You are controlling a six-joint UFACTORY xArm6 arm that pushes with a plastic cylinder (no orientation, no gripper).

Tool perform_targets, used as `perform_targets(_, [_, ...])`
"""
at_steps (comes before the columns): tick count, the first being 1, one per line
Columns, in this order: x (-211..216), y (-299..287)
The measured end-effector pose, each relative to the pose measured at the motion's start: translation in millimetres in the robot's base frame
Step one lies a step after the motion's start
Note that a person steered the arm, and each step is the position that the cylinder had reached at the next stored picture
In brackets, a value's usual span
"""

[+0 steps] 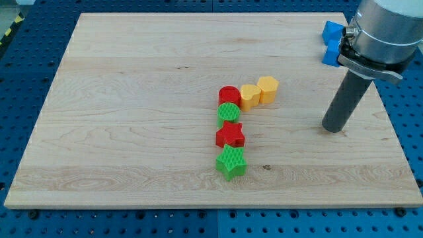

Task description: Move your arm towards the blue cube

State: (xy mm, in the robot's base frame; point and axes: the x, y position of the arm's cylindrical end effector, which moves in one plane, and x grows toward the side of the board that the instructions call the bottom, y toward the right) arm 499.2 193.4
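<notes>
Two blue blocks (332, 41) sit at the board's upper right, partly hidden behind my arm; which one is the cube I cannot tell. My tip (334, 129) rests on the board (132, 99) at the view's right, well below the blue blocks. The rod rises from the tip up and to the right into the grey arm body.
A cluster stands mid-board: a red cylinder (229, 95), a green cylinder (228, 114), a red star (230, 135), a green star (230, 162), and two yellow blocks (250, 96) (268, 88). They lie left of my tip.
</notes>
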Motion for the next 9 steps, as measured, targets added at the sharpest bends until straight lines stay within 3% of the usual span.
perform_targets(2, [1,12])
perform_targets(4, [13,76])
perform_targets(7, [-84,99])
perform_targets(9, [-98,101])
